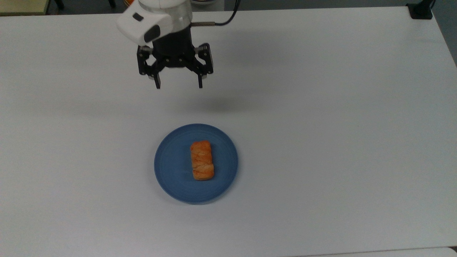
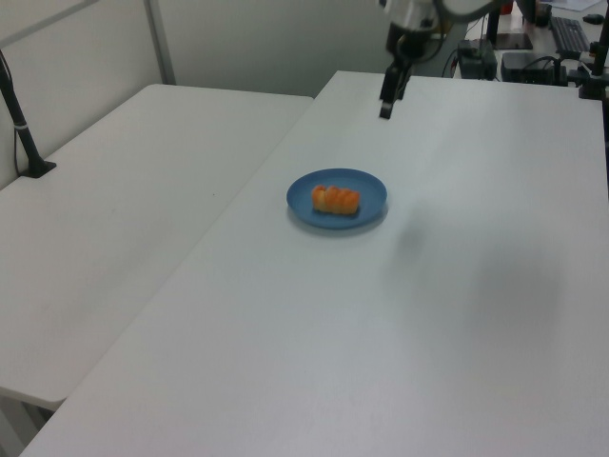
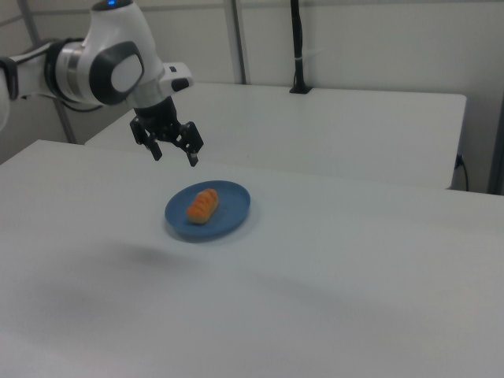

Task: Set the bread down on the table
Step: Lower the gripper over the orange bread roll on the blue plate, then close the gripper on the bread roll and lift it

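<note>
The bread (image 1: 202,160), a small orange-brown ridged roll, lies near the middle of a round blue plate (image 1: 171,167) on the white table (image 1: 339,125). It also shows on the plate in the left view, bread (image 2: 336,200), and in the right view, bread (image 3: 202,205). My gripper (image 1: 178,85) hangs in the air above the table, open and holding nothing. In the top view it is above the plate and a little to its left. In the right view the gripper (image 3: 175,157) hovers above the plate's far left rim (image 3: 177,206).
A second white table (image 2: 114,219) adjoins on the left view's left, with a black post (image 2: 21,124) on it. A black clamp (image 1: 420,10) sits at the table's corner in the top view's upper right. Desk clutter (image 2: 533,57) lies beyond the far edge.
</note>
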`<action>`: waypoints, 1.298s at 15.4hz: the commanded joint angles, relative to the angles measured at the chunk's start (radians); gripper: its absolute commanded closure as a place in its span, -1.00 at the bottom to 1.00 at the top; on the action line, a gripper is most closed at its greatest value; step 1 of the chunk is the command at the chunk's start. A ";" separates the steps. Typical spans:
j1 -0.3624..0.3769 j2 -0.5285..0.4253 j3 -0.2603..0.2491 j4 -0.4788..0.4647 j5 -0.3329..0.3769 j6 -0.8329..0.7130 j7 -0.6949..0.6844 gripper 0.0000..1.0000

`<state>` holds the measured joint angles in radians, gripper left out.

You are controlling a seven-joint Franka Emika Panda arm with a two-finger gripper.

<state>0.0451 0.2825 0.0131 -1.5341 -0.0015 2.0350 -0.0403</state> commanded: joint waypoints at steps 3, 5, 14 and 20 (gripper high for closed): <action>0.065 0.159 -0.005 0.028 0.006 0.206 -0.009 -1.00; 0.079 0.231 -0.007 0.028 -0.002 0.316 -0.001 -1.00; 0.079 0.368 -0.021 0.029 -0.048 0.498 0.002 -1.00; 0.081 0.369 -0.019 0.028 -0.048 0.502 0.051 -0.35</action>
<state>0.1168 0.6464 -0.0026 -1.5187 -0.0365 2.5236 -0.0322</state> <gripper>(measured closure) 0.163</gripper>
